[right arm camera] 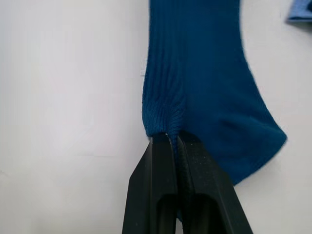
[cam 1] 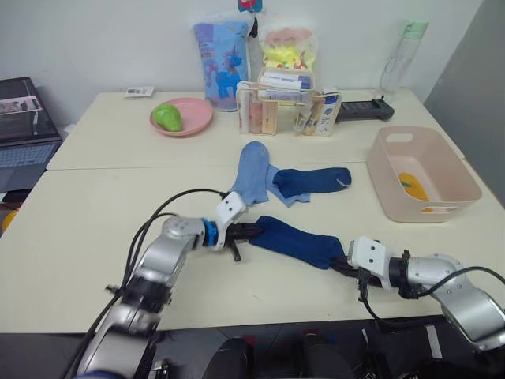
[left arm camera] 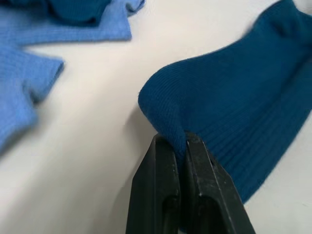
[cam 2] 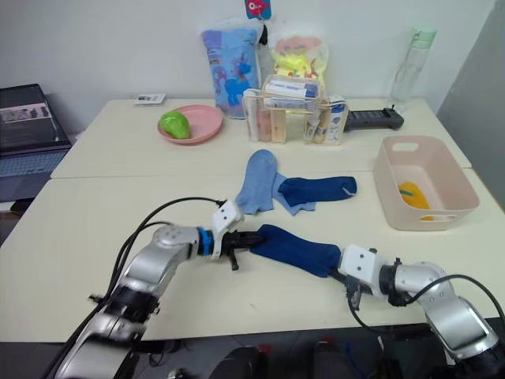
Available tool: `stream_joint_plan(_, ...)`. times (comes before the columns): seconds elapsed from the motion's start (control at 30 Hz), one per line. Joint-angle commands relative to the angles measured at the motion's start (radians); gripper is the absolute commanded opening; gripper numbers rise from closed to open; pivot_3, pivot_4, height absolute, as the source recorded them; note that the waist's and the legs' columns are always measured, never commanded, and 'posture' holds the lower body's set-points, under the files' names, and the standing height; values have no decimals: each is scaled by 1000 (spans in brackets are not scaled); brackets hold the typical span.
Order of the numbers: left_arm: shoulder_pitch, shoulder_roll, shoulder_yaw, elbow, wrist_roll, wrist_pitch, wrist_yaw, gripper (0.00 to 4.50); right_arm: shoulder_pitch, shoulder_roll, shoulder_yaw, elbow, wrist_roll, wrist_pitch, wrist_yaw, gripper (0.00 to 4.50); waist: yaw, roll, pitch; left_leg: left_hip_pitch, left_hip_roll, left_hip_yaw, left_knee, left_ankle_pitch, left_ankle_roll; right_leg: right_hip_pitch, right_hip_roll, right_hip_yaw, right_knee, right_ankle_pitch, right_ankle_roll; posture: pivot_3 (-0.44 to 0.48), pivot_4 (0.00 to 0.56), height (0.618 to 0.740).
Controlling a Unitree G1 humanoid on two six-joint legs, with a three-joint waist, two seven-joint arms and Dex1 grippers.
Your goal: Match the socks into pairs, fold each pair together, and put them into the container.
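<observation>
Honestly there's nothing here I can actually read. The blue bag (cam 1: 222, 61) with the cartoon unicorn and the yellow snack bag (cam 1: 289, 49) next to it, both behind the clear organizer (cam 1: 278, 108), have print on them, but it's too small to make out. Same goes for the tubes and boxes in that organizer and the small card (cam 1: 140, 91) on the desk (cam 1: 87, 229) left of the pink plate (cam 1: 182, 116).

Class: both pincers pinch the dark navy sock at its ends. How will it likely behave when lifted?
The dark navy sock looks soft: it puckers at the left pincer and the right pincer. It would probably sag between them. Likely light, unlikely to roll.
</observation>
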Motion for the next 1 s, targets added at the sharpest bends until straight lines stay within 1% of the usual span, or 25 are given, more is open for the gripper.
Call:
stream_joint_plan(0.03, 84, -31, 75, -245, -73, 173, 132, 34, -51, 20, 4, 9, 32, -20, 47, 0, 3, 0, 0, 0, 0, 0, 0, 0, 0, 0, 0, 0, 0, 0, 0, 0, 150, 740)
stream_joint_plan(0.1, 143, -47, 89, -322, -88, 233, 189, 34, -73, 39, 9, 9, 47, -7, 59, 0, 7, 0, 0, 0, 0, 0, 1, 0, 0, 0, 0, 0, 0, 0, 0, 0, 150, 740)
stream_joint_plan(0.13, 162, -52, 91, -345, -92, 245, 211, 9, -77, 42, 8, 10, 47, -6, 63, 252, 7, 0, 0, 0, 0, -1, 1, 0, 0, 1, 0, -1, 0, 0, 0, 0, 150, 740)
stream_joint_plan(0.2, 192, -66, 104, -376, -108, 268, 246, 523, -67, 36, -7, 7, 55, 5, 72, 776, 13, 0, 0, 0, -1, 0, 1, 0, 0, 1, 0, 0, 0, 0, 0, 0, 150, 740)
stream_joint_plan(0.27, 205, -54, 112, -386, -114, 263, 255, 1033, -42, 28, -43, -3, 69, 27, 58, 1441, 16, 0, 0, 0, -1, 0, 1, 0, 0, 1, 0, 0, -1, 0, 0, 0, 150, 740)
stream_joint_plan(0.33, 208, 2, 120, -377, -114, 230, 219, 1727, -19, 33, -109, -47, 134, 110, 34, 2213, 20, 0, 0, 0, 0, -1, 1, 0, 0, 1, 0, -1, -1, 0, 0, 0, 150, 740)
stream_joint_plan(0.47, 177, 76, 192, -317, -178, 187, 137, 3034, 35, 50, -221, -122, 252, 247, -10, 3641, 22, 0, 0, 0, 0, 0, 0, 0, 0, 1, 0, 0, -1, 0, 0, 0, 150, 740)
stream_joint_plan(0.53, 132, 101, 199, -256, -183, 147, 101, 3718, 55, 85, -266, -124, 293, 310, -63, 3654, 26, 0, 0, 0, 0, 0, 0, 0, 0, 1, 0, -1, -1, 0, 0, 0, 150, 740)
stream_joint_plan(0.6, 78, 110, 183, -186, -178, 108, 72, 4379, 56, 114, -274, -105, 290, 348, -115, 3654, 28, 0, 0, 0, -1, 0, 0, 0, 0, 1, 0, -1, -1, 0, 0, 0, 150, 740)
stream_joint_plan(0.63, 49, 111, 167, -144, -167, 86, 60, 4477, 49, 134, -273, -90, 281, 364, -151, 3654, 28, 0, 0, 0, -1, 0, 0, 0, 0, 1, -1, 0, -1, 0, 0, 0, 150, 740)
stream_joint_plan(0.7, -7, 112, 118, -55, -116, 11, 42, 4477, 46, 166, -259, -81, 270, 374, -193, 3654, 28, 0, 0, 0, -1, 0, 0, 0, 0, 1, -1, -1, -1, 0, 0, 0, 150, 740)
stream_joint_plan(0.87, -99, 100, 10, 121, -18, -146, -9, 4477, 71, 184, -179, -93, 209, 372, -244, 3654, 27, 0, 0, 0, -1, 0, -1, 0, 0, 0, -1, 0, -1, 0, 0, 0, 150, 740)
stream_joint_plan(0.93, -112, 101, -30, 159, 10, -201, -43, 4094, 98, 170, -153, -125, 195, 378, -246, 3654, 27, 0, 0, 0, -1, 0, -1, 0, 0, 0, -1, 0, -1, 0, 0, 0, 150, 740)
stream_joint_plan(1.0, -114, 104, -49, 172, 10, -217, -81, 3591, 124, 165, -147, -147, 200, 387, -246, 3282, 25, 0, 0, 0, -1, 1, -1, 0, 0, 0, -1, 0, -1, 0, 0, 0, 150, 740)
